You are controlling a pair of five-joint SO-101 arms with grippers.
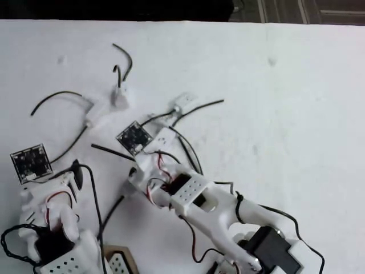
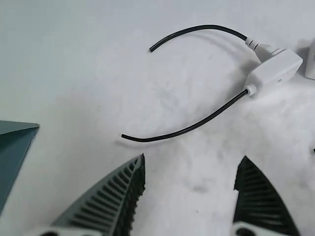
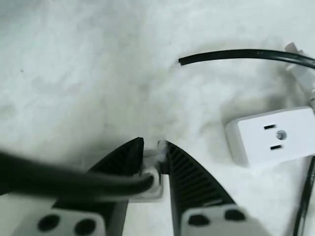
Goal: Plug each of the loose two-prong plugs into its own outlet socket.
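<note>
Clamping the plug (image 3: 151, 164), right jaws sit near the outlet socket (image 3: 275, 135).

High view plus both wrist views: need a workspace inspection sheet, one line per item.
Surface: white table, faintly mottled.
Job's things: plug held in the right gripper. Outlet socket lies face up near it, slots empty. White connector body with a cable at each end, possibly a plug already seated. Two more white pieces lie farther out.
Clutter: brown piece at the near edge between the arms.
Grippers: left gripper open over bare table. Right gripper shut on the plug.
Cables: short black cable stubs on the pieces. Arm wiring hangs loose.
Surroundings: dark strip beyond the far edge.
</note>
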